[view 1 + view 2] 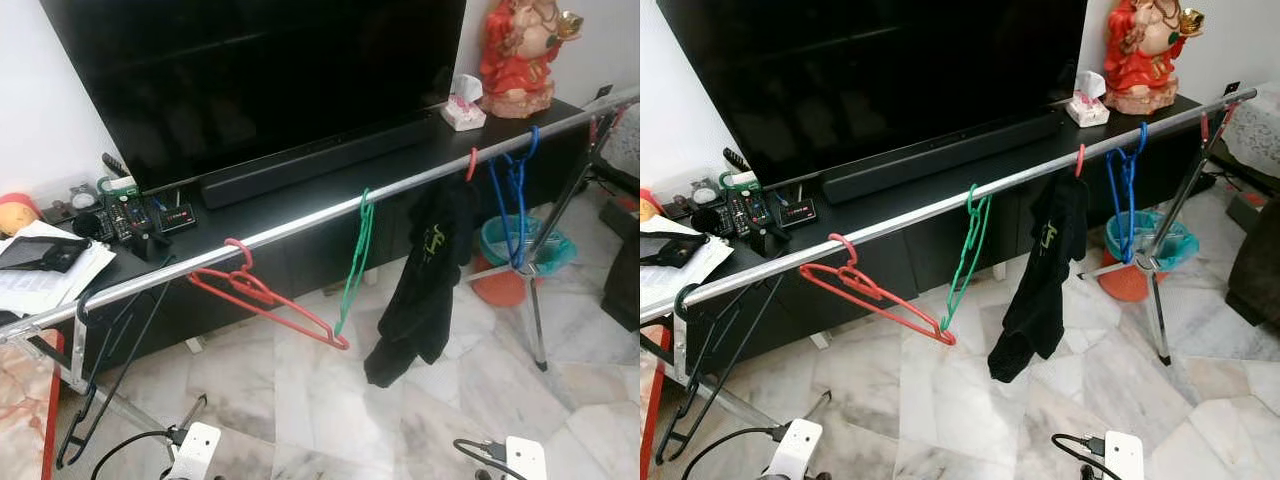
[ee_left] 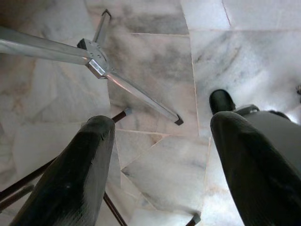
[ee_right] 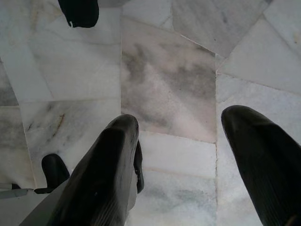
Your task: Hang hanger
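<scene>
Left tool (image 2: 160, 160) agape, black garment (image 1: 425, 275) – green logo

even indoor light, sharp frames, glare on marble floor (image 1: 470, 400).

Your left hand (image 2: 157, 165) shows two long, thick black fingers (image 2: 70, 179) with a matte, faintly ribbed surface and rounded tips, and a grey housing sits just behind one of them. Your right hand (image 3: 188, 165) is built the same way, with black fingers (image 3: 101, 174) of the same blunt, rounded shape. In the head views, each of your arms ends in a white casing: the left (image 1: 197, 447) has a black cable looping into it, and the right (image 1: 524, 458) carries a black cable too.
</scene>
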Motion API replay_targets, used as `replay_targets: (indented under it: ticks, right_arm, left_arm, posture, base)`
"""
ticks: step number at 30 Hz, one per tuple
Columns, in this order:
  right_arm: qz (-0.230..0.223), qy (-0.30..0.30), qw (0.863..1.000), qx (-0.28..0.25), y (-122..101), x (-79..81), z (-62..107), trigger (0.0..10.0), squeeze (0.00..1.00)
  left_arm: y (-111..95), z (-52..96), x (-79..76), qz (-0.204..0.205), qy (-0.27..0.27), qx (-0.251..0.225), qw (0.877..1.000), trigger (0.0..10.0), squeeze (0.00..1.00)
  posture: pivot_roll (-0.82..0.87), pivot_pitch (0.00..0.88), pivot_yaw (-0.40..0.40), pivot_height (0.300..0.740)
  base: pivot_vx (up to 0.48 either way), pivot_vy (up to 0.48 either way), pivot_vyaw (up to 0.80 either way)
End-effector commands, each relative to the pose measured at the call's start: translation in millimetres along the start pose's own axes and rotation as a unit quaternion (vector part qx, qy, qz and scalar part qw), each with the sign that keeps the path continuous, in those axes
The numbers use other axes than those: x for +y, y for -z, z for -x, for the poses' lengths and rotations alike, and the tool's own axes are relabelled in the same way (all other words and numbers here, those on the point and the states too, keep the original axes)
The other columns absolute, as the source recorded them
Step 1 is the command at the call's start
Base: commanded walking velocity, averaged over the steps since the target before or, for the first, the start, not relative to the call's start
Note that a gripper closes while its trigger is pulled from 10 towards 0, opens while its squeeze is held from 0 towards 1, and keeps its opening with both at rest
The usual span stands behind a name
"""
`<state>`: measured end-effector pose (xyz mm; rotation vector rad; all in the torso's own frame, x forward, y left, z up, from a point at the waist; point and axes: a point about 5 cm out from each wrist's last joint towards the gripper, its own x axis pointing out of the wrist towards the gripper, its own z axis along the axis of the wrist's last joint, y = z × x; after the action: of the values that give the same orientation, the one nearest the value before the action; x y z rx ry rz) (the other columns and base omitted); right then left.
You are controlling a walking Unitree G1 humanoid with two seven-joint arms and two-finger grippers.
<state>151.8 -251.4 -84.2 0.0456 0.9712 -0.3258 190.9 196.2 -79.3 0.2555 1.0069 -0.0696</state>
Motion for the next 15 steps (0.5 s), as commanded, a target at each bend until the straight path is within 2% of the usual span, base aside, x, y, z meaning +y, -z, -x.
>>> replay_targets:
  ticks: [1, 15]
  right_arm:
    - [-0.004, 0.0, 1.0, 0.009, 3.9, 0.5, 0.5, 10.0, 0.0]
    - [-0.009, 0.0, 1.0, 0.011, 6.3, 3.1, 0.8, 10.0, 0.0]
  left_arm:
    - [2.5, 0.1, 2.5, 0.006, -0.009, 0.005, 1.0, 10.0, 0.0]
    - [9.1, 0.4, 0.3, -0.002, -0.009, 0.016, 1.0, 10.0, 0.0]
  posture:
    - [-0.06, 0.0, 0.079, 0.74]
    - [-0.09, 0.0, 0.103, 0.74]
  base:
    - [0.0, 0.0, 0.0]
    - [0.0, 0.0, 0.0]
